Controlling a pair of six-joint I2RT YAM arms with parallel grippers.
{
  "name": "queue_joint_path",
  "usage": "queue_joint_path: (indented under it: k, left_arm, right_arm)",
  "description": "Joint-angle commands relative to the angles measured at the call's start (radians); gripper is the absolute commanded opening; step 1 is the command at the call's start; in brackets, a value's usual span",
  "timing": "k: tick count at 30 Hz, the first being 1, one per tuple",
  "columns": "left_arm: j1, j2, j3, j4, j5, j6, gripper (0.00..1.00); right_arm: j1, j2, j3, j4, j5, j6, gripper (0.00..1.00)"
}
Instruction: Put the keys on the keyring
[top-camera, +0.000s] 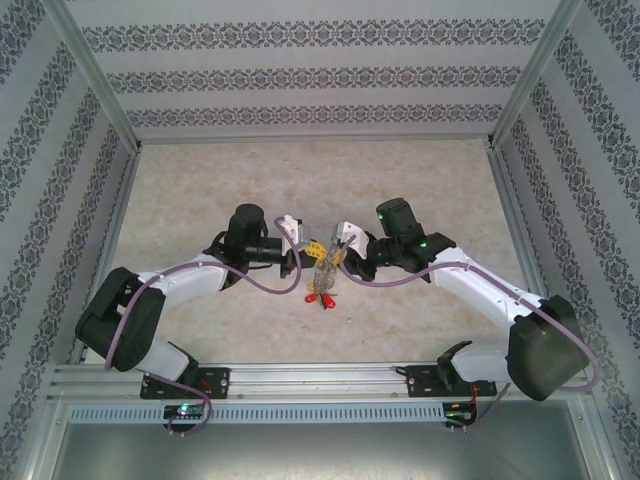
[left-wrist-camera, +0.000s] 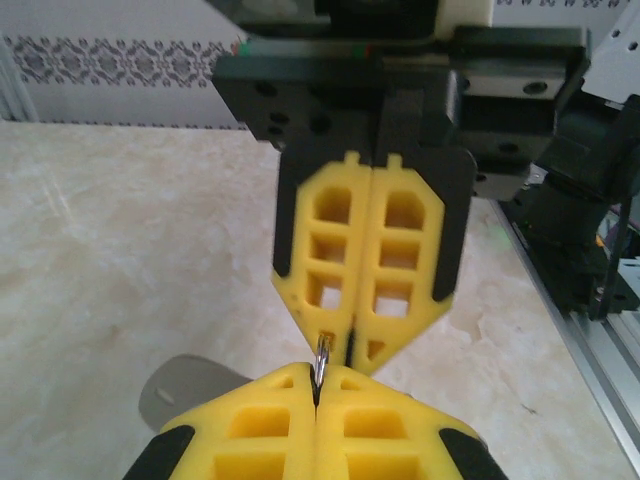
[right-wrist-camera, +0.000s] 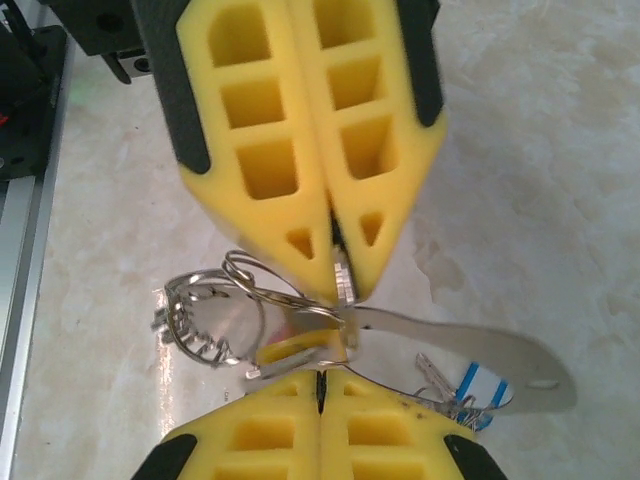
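2 pincers meet tip to tip above the bench (top-camera: 200, 190): left pincer (left-wrist-camera: 317, 385) and right pincer (right-wrist-camera: 320, 378) each clamped on the keyring (right-wrist-camera: 290, 297), keys (top-camera: 321, 288) dangling just beneath, red tags (top-camera: 322, 297) lowest.

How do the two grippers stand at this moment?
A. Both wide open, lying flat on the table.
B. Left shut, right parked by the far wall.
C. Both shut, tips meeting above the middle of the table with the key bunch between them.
C: the left gripper and right gripper each have their fingers pressed together, tip to tip, with the key bunch hanging where they meet.
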Motion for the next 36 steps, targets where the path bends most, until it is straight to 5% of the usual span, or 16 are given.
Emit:
queue_joint_path:
  k: [1, 8, 13, 19, 29, 36]
  left_arm:
    - [-0.002, -0.02, -0.012, 0.127, -0.001, -0.048, 0.0]
    - [-0.022, 0.004, -0.026, 0.17, -0.009, -0.075, 0.0]
    - [-0.023, -0.007, -0.018, 0.115, 0.024, -0.031, 0.0]
    - [-0.022, -0.043, 0.01, 0.011, 0.045, 0.036, 0.0]
    - [-0.02, -0.111, 0.028, -0.066, 0.076, 0.06, 0.0]
    - [-0.022, -0.132, 0.021, -0.046, 0.076, 0.032, 0.0]
  right_arm:
    - [0.001, 0.015, -0.008, 0.021, -0.043, 0.022, 0.0]
    - [-0.01, -0.036, -0.046, 0.071, 0.024, 0.048, 0.0]
    - [-0.039, -0.157, -0.137, 0.15, 0.065, 0.061, 0.2]
    - [-0.038, -0.233, -0.218, 0.219, 0.028, 0.056, 0.29]
    - [0.028, -0.184, -0.308, 0.44, 0.046, 0.124, 0.41]
    - [0.106, -0.134, -0.35, 0.645, 0.213, 0.175, 0.45]
